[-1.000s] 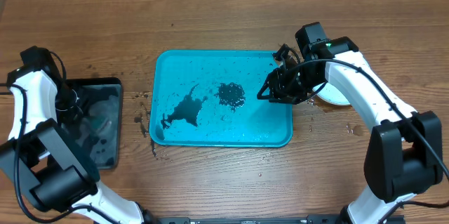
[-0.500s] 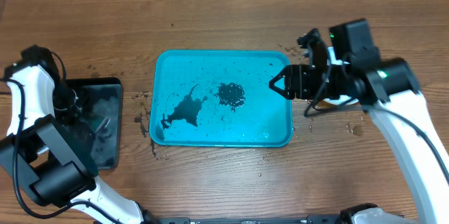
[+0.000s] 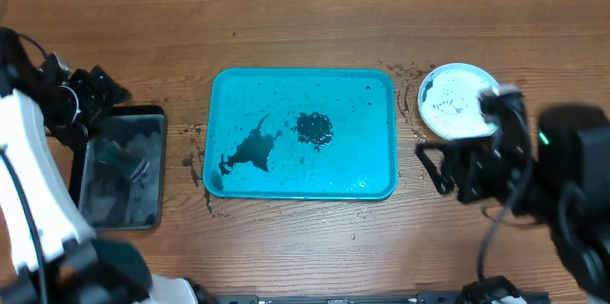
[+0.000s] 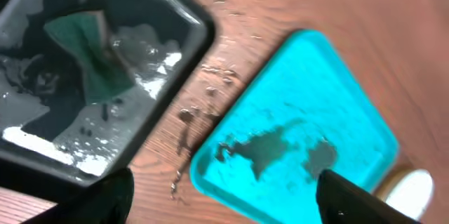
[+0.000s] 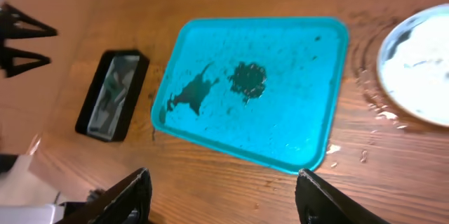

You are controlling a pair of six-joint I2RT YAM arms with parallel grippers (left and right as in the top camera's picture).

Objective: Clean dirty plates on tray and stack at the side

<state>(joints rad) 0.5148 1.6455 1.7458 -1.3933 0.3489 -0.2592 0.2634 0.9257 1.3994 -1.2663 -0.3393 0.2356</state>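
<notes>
Right pincer (image 3: 429,169) wide open, empty, just right of tray (image 3: 362,152); one plate on counter (image 3: 286,18) just beyond it, well apart from left pincer (image 3: 100,90), also open, empty, so right arm is nearer.

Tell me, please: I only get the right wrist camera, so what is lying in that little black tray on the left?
Observer: A green sponge lies in the black tray.
Operator: And the white thing at my right edge?
Observer: From overhead, a round white plate on the table, beside the blue tray, not touching it.
Operator: Where is the other arm?
Observer: The left arm hangs near the black tray's far end, jaws wide apart, nothing between them.
</notes>
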